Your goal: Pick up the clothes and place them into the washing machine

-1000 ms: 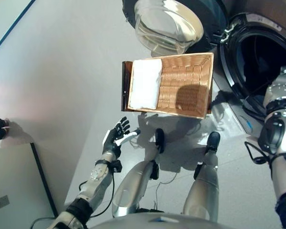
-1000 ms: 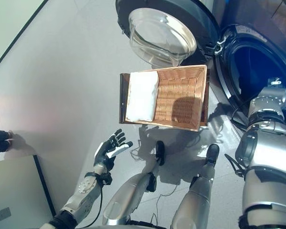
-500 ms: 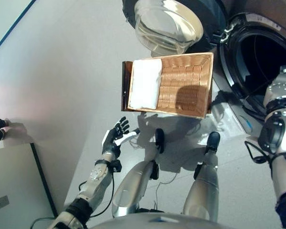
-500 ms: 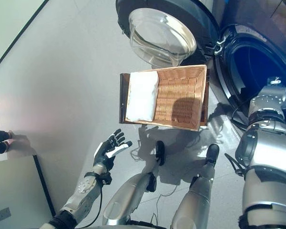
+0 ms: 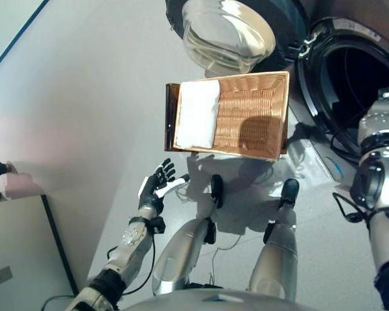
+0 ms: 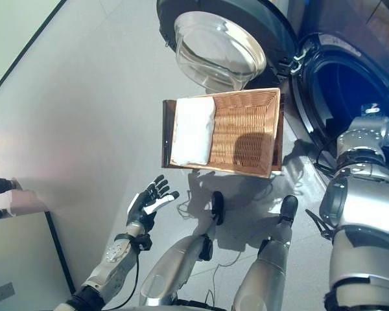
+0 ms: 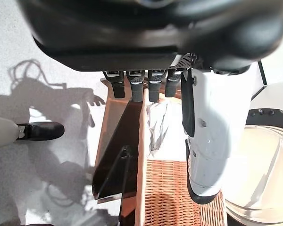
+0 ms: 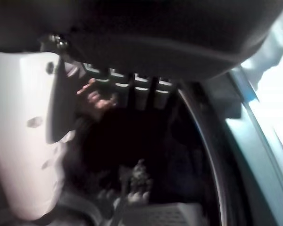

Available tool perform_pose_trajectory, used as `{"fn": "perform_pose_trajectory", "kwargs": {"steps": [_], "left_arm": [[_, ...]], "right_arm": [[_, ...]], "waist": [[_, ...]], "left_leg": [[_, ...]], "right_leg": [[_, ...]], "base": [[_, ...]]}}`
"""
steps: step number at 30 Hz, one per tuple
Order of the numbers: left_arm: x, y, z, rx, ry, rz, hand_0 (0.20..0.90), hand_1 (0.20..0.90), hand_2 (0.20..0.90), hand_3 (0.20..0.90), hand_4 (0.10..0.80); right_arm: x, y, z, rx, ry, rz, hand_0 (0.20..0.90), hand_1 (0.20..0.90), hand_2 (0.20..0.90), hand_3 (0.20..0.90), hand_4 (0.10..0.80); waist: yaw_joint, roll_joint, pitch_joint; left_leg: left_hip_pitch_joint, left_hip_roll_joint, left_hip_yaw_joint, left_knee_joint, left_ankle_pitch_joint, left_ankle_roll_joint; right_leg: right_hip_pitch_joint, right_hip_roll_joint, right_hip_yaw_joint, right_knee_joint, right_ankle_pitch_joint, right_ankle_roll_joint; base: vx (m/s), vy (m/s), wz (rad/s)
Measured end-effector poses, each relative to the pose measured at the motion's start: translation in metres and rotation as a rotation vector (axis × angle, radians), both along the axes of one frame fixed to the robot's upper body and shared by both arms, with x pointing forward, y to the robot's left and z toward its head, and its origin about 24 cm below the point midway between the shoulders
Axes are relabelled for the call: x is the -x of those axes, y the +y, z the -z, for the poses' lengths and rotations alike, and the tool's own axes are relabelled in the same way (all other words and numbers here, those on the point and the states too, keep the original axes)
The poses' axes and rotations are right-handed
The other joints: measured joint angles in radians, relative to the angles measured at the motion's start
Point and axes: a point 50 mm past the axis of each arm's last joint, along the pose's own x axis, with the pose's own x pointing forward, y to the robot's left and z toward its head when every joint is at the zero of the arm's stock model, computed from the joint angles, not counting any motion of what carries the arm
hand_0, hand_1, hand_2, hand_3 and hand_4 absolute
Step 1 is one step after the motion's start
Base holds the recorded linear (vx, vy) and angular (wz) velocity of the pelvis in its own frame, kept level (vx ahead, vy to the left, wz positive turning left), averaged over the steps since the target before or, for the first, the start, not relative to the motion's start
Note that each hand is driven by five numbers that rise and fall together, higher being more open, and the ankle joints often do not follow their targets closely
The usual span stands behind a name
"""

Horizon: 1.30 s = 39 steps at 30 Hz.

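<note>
A honey-brown woven pattern is shown by the basket (image 5: 253,116), with a dark brown panel at one end. White cloth (image 5: 198,113) is seen inside it. The floor (image 5: 84,97) is pale grey. The washer (image 5: 350,71) drum is black, its door (image 5: 227,32) clear glass, dark-rimmed.

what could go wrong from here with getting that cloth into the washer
1. The left hand is open and well short of the basket, so the white cloth is not yet gripped.
2. The cloth lies at the basket end farthest from the drum; carrying it across could snag it on the rim.
3. The open door hangs just beyond the basket and might be hit.
</note>
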Motion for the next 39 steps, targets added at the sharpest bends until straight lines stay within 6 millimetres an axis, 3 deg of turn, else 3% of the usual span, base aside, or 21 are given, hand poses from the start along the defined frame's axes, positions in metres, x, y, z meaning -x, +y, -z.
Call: {"fn": "perform_pose_trajectory", "kwargs": {"steps": [1, 5, 8, 14, 20, 27, 30, 39], "left_arm": [[0.000, 0.001, 0.000, -0.003, 0.001, -0.017, 0.900, 0.900, 0.900, 0.900, 0.800], [-0.004, 0.002, -0.004, -0.014, -0.015, -0.044, 0.900, 0.900, 0.900, 0.900, 0.800], [-0.007, 0.000, -0.011, -0.018, -0.046, -0.051, 0.900, 0.900, 0.900, 0.900, 0.800], [-0.008, 0.002, -0.013, -0.027, -0.058, -0.081, 0.900, 0.900, 0.900, 0.900, 0.800], [-0.012, 0.009, -0.016, -0.039, -0.071, -0.125, 0.900, 0.900, 0.900, 0.900, 0.800], [-0.012, 0.011, -0.016, -0.053, -0.072, -0.149, 0.900, 0.900, 0.900, 0.900, 0.800], [-0.014, 0.015, -0.018, -0.057, -0.079, -0.173, 0.900, 0.900, 0.900, 0.900, 0.800], [-0.014, 0.015, -0.019, -0.094, -0.092, -0.188, 0.900, 0.900, 0.900, 0.900, 0.800]], "right_arm": [[-0.005, 0.009, 0.000, 0.136, 0.130, -0.017, 0.900, 0.900, 0.900, 0.900, 0.800], [-0.022, 0.042, 0.008, 0.365, 0.352, -0.077, 0.900, 0.900, 0.900, 0.900, 0.800], [-0.032, 0.066, 0.023, 0.419, 0.450, -0.133, 0.900, 0.900, 0.900, 0.900, 0.800], [-0.039, 0.109, 0.062, 0.480, 0.516, -0.258, 0.900, 0.900, 0.900, 0.900, 0.800], [-0.039, 0.136, 0.087, 0.484, 0.550, -0.339, 0.900, 0.900, 0.900, 0.900, 0.800], [-0.040, 0.172, 0.091, 0.645, 0.511, -0.429, 0.900, 0.900, 0.900, 0.900, 0.800], [-0.037, 0.187, 0.087, 0.791, 0.473, -0.451, 0.900, 0.900, 0.900, 0.900, 0.800], [-0.031, 0.196, 0.094, 1.036, 0.552, -0.434, 0.900, 0.900, 0.900, 0.900, 0.800]], "waist": [[-0.001, -0.001, 0.001], [-0.014, -0.003, 0.002], [-0.019, -0.007, 0.005], [-0.026, -0.037, 0.027], [-0.027, -0.065, 0.047], [-0.029, -0.086, 0.061], [-0.030, -0.100, 0.070], [-0.030, -0.118, 0.083]], "left_leg": [[0.001, 0.002, 0.000, 0.000, 0.000, 0.000], [0.005, 0.006, 0.003, 0.000, 0.000, 0.000], [0.006, 0.011, 0.003, 0.000, 0.000, 0.000], [0.007, 0.020, 0.003, 0.005, -0.001, -0.002], [0.006, 0.020, 0.003, 0.006, -0.002, -0.003], [0.007, 0.023, 0.002, 0.008, -0.002, -0.003], [0.007, 0.024, 0.001, 0.010, -0.002, -0.003], [0.007, 0.028, -0.003, 0.025, -0.003, -0.004]], "right_leg": [[0.000, 0.002, 0.000, 0.001, 0.000, 0.001], [0.001, 0.007, 0.001, 0.003, 0.000, 0.000], [0.002, 0.012, 0.000, 0.005, -0.002, 0.001], [0.000, 0.021, 0.000, 0.020, -0.008, -0.009], [0.000, 0.021, 0.000, 0.022, -0.008, -0.009], [0.001, 0.023, 0.000, 0.025, -0.007, -0.011], [0.001, 0.024, -0.001, 0.030, -0.007, -0.011], [0.005, 0.027, -0.003, 0.041, -0.015, -0.013]], "base": [[-0.032, -0.022, -0.03], [-0.027, -0.023, -0.04], [0.000, 0.000, 0.00], [0.000, 0.000, 0.00], [0.000, 0.000, 0.00], [0.000, 0.000, 0.00], [0.000, 0.000, 0.00], [0.000, -0.001, 0.00]]}}
